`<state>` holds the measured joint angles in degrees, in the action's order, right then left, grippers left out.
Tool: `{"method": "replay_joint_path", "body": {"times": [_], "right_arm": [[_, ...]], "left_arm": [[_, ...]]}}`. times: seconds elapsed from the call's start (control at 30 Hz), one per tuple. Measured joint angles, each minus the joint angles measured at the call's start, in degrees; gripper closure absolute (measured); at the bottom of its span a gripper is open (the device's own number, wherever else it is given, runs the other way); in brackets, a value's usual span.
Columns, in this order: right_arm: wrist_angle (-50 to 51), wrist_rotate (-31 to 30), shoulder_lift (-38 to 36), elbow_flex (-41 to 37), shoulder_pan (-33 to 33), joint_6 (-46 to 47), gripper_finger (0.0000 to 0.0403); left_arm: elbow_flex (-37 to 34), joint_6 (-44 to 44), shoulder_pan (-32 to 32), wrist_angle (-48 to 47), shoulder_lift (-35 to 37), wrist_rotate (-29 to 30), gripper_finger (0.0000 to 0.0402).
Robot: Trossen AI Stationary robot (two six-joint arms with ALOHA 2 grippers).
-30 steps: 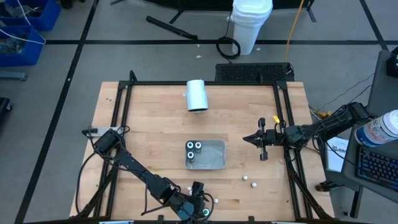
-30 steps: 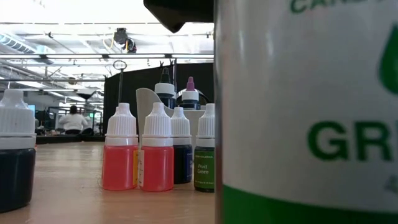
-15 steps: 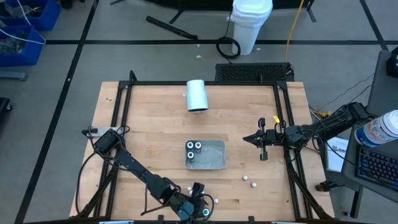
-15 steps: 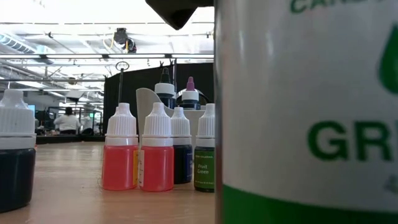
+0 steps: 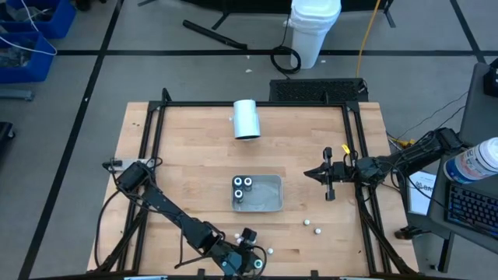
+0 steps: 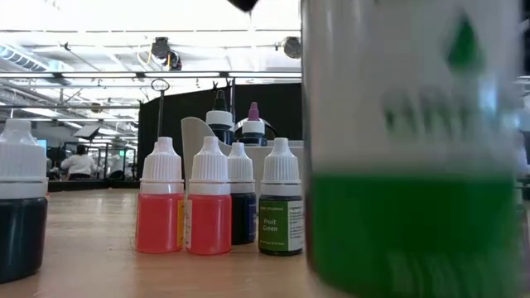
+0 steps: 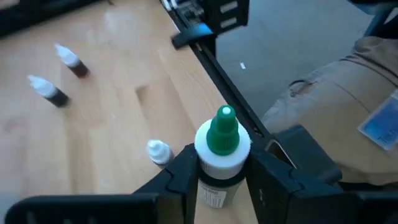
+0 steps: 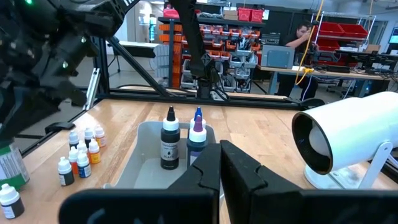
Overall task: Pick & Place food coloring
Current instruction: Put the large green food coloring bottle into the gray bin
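My left gripper (image 7: 222, 183) is at the table's near edge (image 5: 247, 239), shut on a food coloring bottle with a green tip and white collar (image 7: 222, 140). The same bottle fills the right of the low view (image 6: 414, 157), blurred. Other small bottles stand in a cluster on the table (image 6: 209, 207), and one lies beside the held bottle (image 7: 158, 151). More stand in the grey tray (image 5: 268, 194). My right gripper (image 8: 219, 171) hangs shut over the table's right side (image 5: 313, 174), holding nothing. My left gripper pinches the green-tipped bottle's body just under the white collar (image 7: 217, 182), one finger (image 7: 184, 171) on each side. The fingers slant down at it. The bottle is upright, tip up. Whether its base still stands on the table, I cannot tell.
A white cylinder (image 5: 247, 119) lies at the far middle of the table. Two loose bottles (image 5: 312, 225) lie right of the tray, others (image 7: 45, 90) farther off. A dark bottle (image 6: 21, 211) stands close to the low camera. A black frame rail (image 7: 211, 68) runs along the edge.
The green-labelled bottle close to the low camera has shifted sideways and away from it and now shows blurred. This uncovers the small green bottle in the cluster behind it. The dark finger above it has gone up almost out of that picture. My right arm has kept still.
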<state>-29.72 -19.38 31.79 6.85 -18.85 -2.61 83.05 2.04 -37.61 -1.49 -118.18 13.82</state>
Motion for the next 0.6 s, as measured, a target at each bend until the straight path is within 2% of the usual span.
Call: {"method": "replay_joint_path", "body": {"times": [0.13,0.23,0.4,0.6], "right_arm": [[0.0,0.0,0.0,0.0,0.0,0.0,0.0402],[0.12,0.0,0.0,0.0,0.0,0.02,0.0401],[0.46,0.0,0.0,-0.02,0.0,0.01,0.0402],[0.46,0.0,0.0,-0.01,0.01,0.01,0.0401]], "left_arm": [[0.02,-1.3,-0.46,-2.56,3.27,2.36,0.0269],[0.02,-1.76,-1.35,-4.87,6.34,5.2,0.0271],[0.09,0.19,-3.45,-9.17,12.83,14.32,0.0287],[0.09,0.73,-5.13,-15.29,18.03,25.04,0.0274]]}}
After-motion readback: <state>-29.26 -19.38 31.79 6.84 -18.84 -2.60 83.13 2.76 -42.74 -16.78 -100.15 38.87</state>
